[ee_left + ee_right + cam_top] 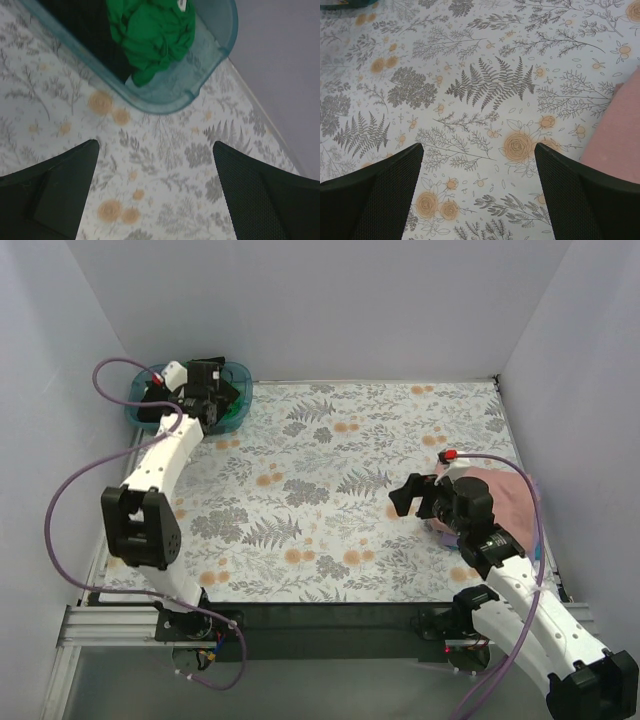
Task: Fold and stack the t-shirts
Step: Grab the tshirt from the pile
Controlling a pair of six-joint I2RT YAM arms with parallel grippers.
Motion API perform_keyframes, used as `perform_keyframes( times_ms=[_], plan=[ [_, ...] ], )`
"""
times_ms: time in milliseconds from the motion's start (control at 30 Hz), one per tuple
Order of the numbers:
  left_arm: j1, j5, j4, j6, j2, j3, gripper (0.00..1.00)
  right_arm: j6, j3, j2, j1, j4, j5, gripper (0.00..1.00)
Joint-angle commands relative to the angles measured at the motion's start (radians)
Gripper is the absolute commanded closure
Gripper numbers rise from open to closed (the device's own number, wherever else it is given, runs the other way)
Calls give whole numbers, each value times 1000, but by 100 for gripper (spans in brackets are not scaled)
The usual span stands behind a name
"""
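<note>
A bright green t-shirt [150, 30] lies crumpled in the teal tub [220, 45], beside a black t-shirt [82, 30]. My left gripper [156, 150] is open and empty, hovering over the floral cloth just short of the tub; in the top view it [222, 392] sits at the far left over the tub [243, 390]. A folded salmon pink t-shirt [505, 495] lies at the right, with a lavender edge [455, 538] showing under it. My right gripper [405, 497] is open and empty, just left of the pink shirt [620, 135]; its jaws [477, 150] stand wide over bare cloth.
The floral tablecloth [330, 490] covers the table. White walls close in the back and both sides. The black front rail [320, 615] holds both arm bases. A purple cable [60, 510] loops off the left arm.
</note>
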Motion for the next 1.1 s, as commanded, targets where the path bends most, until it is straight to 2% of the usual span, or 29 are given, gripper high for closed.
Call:
perform_keyframes(
  times_ms=[0,133,267,367,500,567,600,700,733,833,1067],
  plan=[
    [101,4,115,134,126,153,2,6,-30,-41,2,51,54,1],
    [157,73,190,218,350,373,2,16,-81,-86,2,55,66,2],
    [193,69,242,346,650,712,2,12,-110,-138,2,51,58,2],
    [198,38,309,412,756,823,2,19,-133,-155,2,57,66,2],
    [198,87,530,465,790,729,2,14,-149,-149,2,52,92,2],
    [198,47,576,472,798,702,2,11,-155,-138,2,52,98,1],
    [198,21,584,472,806,704,2,11,-155,-135,2,51,101,2],
    [198,9,587,508,843,714,10,3,-152,-115,2,48,114,2],
    [198,12,587,525,864,722,19,2,-150,-110,2,48,117,2],
    [197,-22,581,545,887,725,28,0,-149,-97,2,48,117,2],
    [197,-7,557,564,935,742,28,-3,-147,-92,2,45,121,2]
  ],
)
